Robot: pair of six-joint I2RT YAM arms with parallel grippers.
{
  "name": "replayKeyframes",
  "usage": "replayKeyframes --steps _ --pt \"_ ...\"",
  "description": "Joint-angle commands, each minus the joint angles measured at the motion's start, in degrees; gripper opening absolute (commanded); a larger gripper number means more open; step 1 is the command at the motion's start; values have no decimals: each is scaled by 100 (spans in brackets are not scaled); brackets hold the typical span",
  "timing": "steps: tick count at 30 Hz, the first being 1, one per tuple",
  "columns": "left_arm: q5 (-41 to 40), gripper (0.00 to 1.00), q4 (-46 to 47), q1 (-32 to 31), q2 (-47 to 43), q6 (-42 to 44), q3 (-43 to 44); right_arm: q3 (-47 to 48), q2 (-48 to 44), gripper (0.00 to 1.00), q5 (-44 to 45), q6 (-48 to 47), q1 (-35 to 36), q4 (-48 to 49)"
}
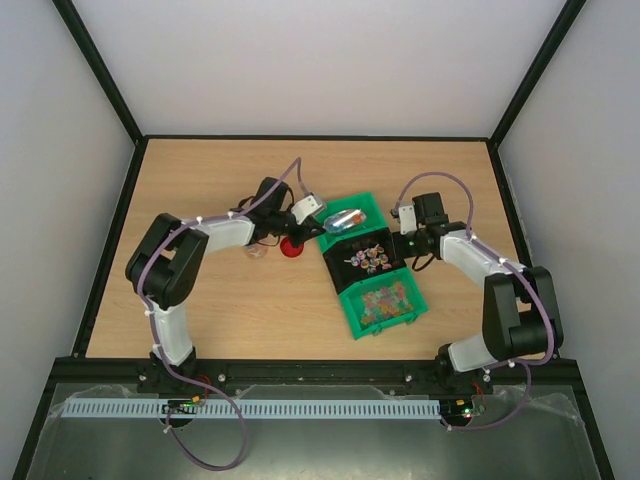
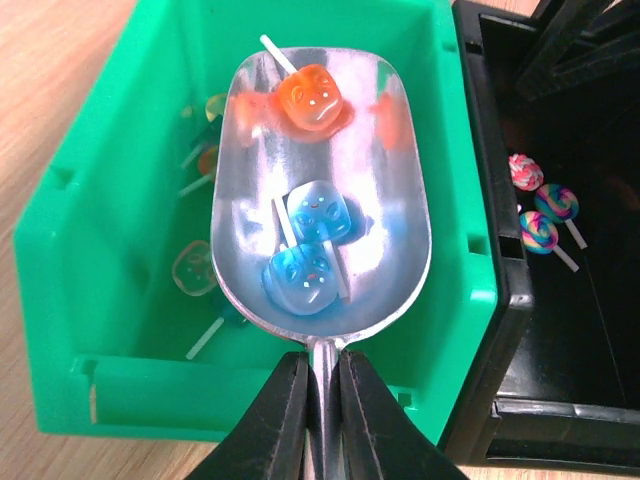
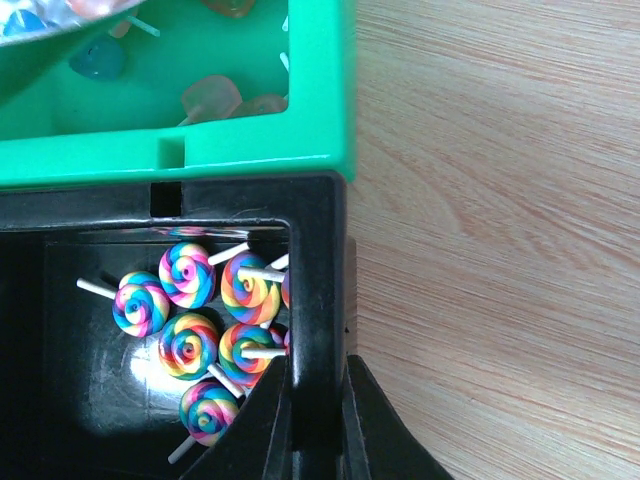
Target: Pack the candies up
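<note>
The left jaws are clamped narrow on the handle of the scoop point(image 2: 322, 150). Its long axis runs straight ahead of them, bowl outward, above the green bin point(image 2: 110, 230). Three candies point(image 2: 318, 212) lie in the bowl. Two blue ones touch each other just ahead of the jaws. An orange one sits farther out, near the tip, its stick pointing away from the jaws and leftward. More candies lie on the bin floor, below and left of the scoop.

The right jaws pinch the wall of the black bin point(image 3: 315, 260), one finger inside and one outside. Swirl lollipops point(image 3: 190, 340) lie inside, close ahead of the inner finger, their sticks pointing various ways.
</note>
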Motion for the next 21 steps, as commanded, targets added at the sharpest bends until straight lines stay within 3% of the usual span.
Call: replayKeyframes --steps 1,8,21 --pt "275 2 434 61 -294 1 -120 242 86 1 -42 -81 -31 287" --pt "384 2 113 313 -706 -298 211 444 244 1 44 19 -40 307" --pt "579 2 -2668 1581 -2165 696 623 1177 1044 1 26 410 -53 511"
